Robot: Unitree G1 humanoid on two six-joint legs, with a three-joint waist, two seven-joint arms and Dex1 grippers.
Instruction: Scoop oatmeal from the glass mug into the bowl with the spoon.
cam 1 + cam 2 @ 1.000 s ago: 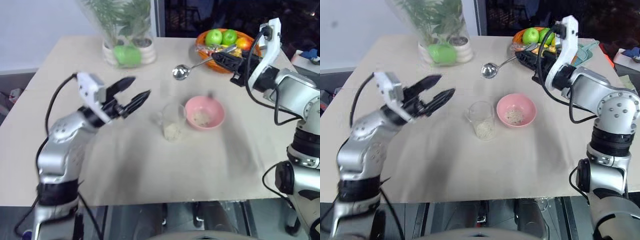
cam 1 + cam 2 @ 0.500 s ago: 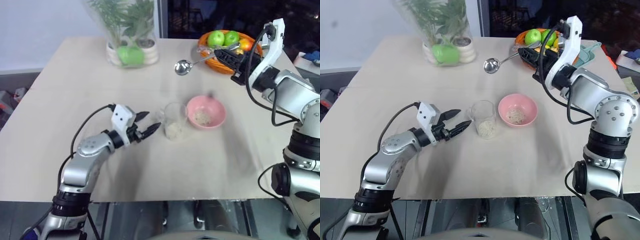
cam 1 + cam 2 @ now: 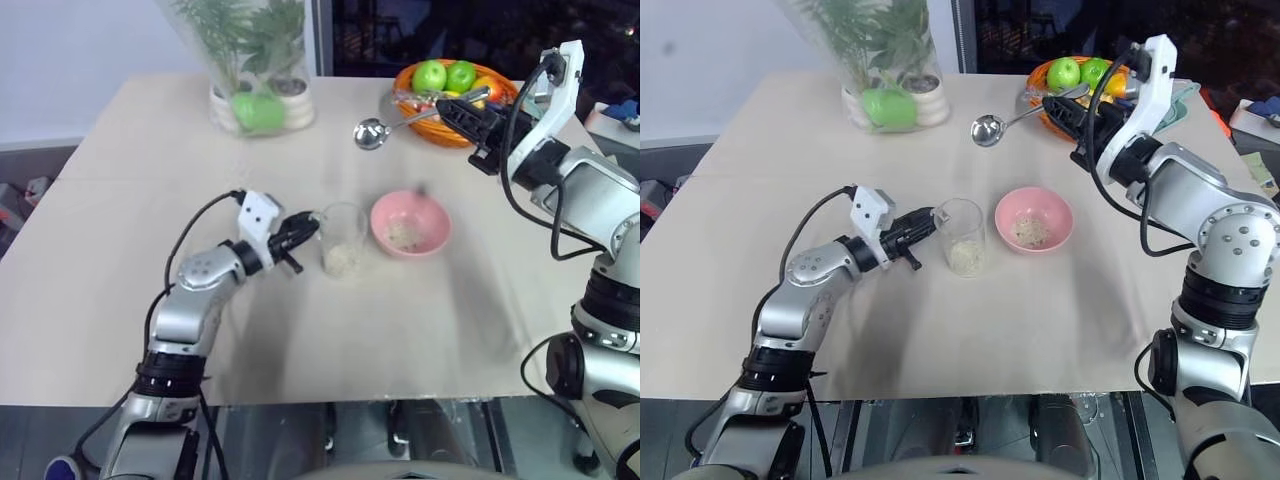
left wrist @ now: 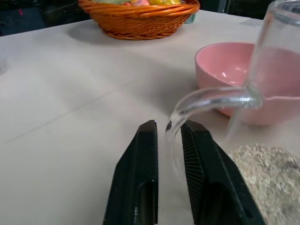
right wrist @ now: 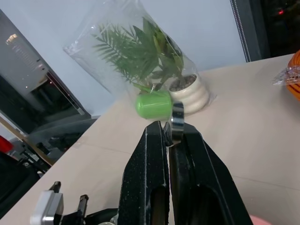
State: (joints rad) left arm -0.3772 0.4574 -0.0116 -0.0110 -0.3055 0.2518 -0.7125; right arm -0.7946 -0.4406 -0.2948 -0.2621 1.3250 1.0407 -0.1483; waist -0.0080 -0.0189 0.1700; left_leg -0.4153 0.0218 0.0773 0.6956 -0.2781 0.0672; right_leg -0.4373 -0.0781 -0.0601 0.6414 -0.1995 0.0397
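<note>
The glass mug (image 3: 342,240) stands upright mid-table with pale oatmeal (image 4: 262,164) in its bottom. My left gripper (image 3: 305,228) lies low and level at the mug's left side. In the left wrist view its fingers (image 4: 143,154) are shut on the clear handle (image 4: 206,99). Just right of the mug sits the pink bowl (image 3: 410,224), holding a small heap of oatmeal (image 3: 403,236). My right gripper (image 3: 455,112) hovers high at the back right, shut on the handle of the spoon (image 3: 369,134). The spoon's oval end points left over the table.
An orange woven basket (image 3: 450,90) of fruit stands at the back right, behind the right gripper. A plant in a plastic-wrapped vase (image 3: 255,60) with a green object (image 3: 255,108) sits at the back centre. Bare tabletop (image 3: 400,330) spreads in front of the mug and bowl.
My left gripper came down and rightward from above the table to the mug's handle, and its fingers closed on it. The right gripper and spoon stayed put.
</note>
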